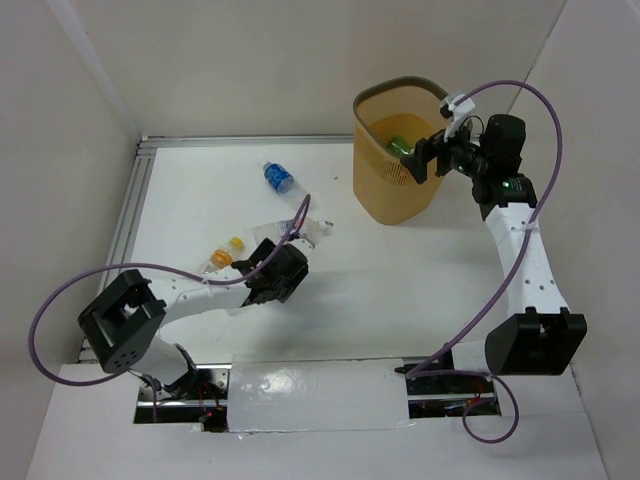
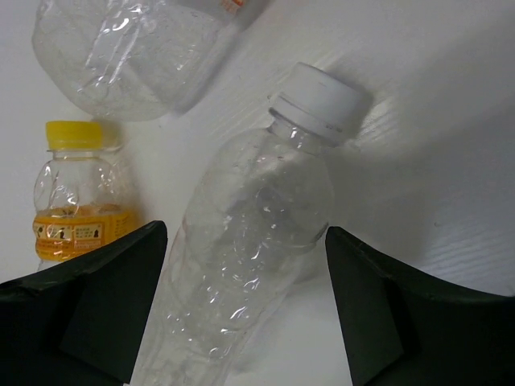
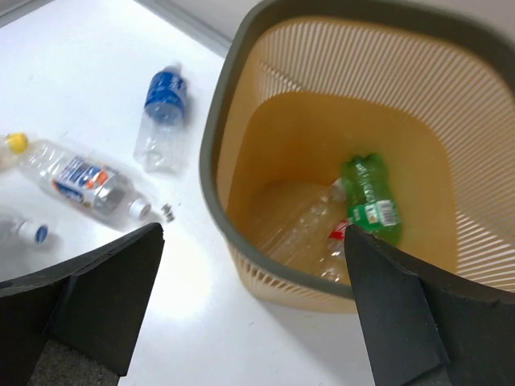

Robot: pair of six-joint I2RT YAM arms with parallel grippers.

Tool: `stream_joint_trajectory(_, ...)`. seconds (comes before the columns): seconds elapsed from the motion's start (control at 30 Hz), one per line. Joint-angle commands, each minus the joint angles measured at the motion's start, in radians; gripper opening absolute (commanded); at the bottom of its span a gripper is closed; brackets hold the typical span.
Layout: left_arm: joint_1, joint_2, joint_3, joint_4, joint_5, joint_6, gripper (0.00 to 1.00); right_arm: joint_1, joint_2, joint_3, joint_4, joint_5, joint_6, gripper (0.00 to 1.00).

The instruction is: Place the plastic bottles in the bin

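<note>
The left gripper (image 2: pixel 245 233) is held low over the table (image 1: pixel 190 200). Its fingers (image 2: pixel 105 297) are spread to either side of a clear bottle (image 2: pixel 257 217) with a white cap (image 2: pixel 318 100), which lies flat between them. Only narrow gaps are left at each flank, and contact cannot be confirmed. A small yellow-capped bottle (image 2: pixel 76 201) is crowded just beside one finger, and a second clear bottle (image 2: pixel 129 56) lies close ahead.

The right gripper (image 3: pixel 253 233) is held above the rim of the bin (image 3: pixel 217 137), which stands at the table's far right. Its fingers are wide apart and nothing is held between them. A green bottle (image 3: pixel 372 197) and a crumpled clear one (image 3: pixel 302 229) are lying on the bin's floor. A blue-labelled bottle (image 3: pixel 165 104) is lying on open table left of the bin, well apart from the metal rail (image 1: pixel 130 215) along the table's left edge.
</note>
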Motion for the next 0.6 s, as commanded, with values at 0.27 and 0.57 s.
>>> stream_joint_trajectory(0.27,0.005,0.058,0.074,-0.033,0.167,0.024,0.58,-0.007,-0.073,-0.094,-0.096,-0.111,-0.054,1.00)
stream_joint_trajectory(0.57,-0.004,-0.113,0.222,-0.073,0.409,0.022,0.35,-0.029,-0.115,-0.151,-0.123,-0.142,-0.094,0.91)
